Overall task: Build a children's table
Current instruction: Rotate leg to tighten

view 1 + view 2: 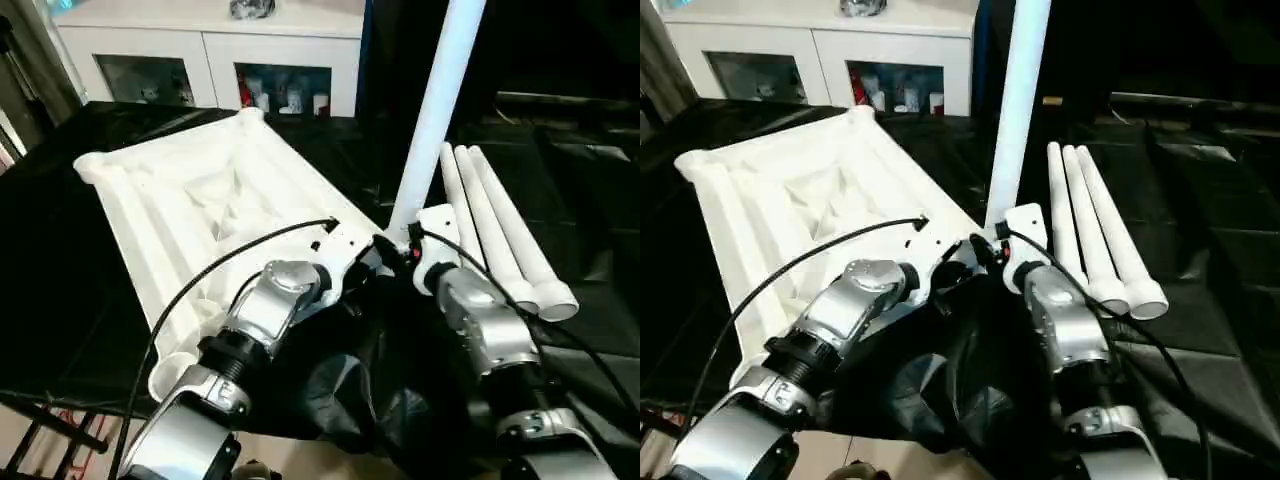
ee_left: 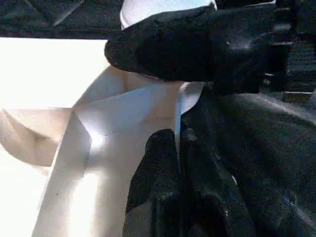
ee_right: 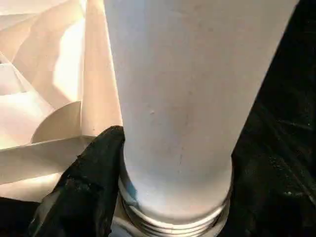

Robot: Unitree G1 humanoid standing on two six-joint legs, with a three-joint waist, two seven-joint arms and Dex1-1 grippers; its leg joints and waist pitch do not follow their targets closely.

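Both tools meet at the tabletop's near corner, where one leg stands upright.

Nearest, low in the head views, the two silver forearms reach in over crumpled black cloth on the counter (image 1: 90, 330). The left tool (image 2: 180, 148) has its black fingers pressed together against the thin edge of the tabletop (image 1: 190, 210) at that corner. The right tool (image 1: 400, 245) is spread around the base of the standing leg (image 1: 435, 110), one black finger (image 3: 89, 182) touching its lower end, which sits in the corner socket. The tabletop lies ribbed side up across the left and centre. Three more legs (image 1: 500, 230) lie side by side at centre right. A white cabinet (image 1: 210, 50) stands along the top.
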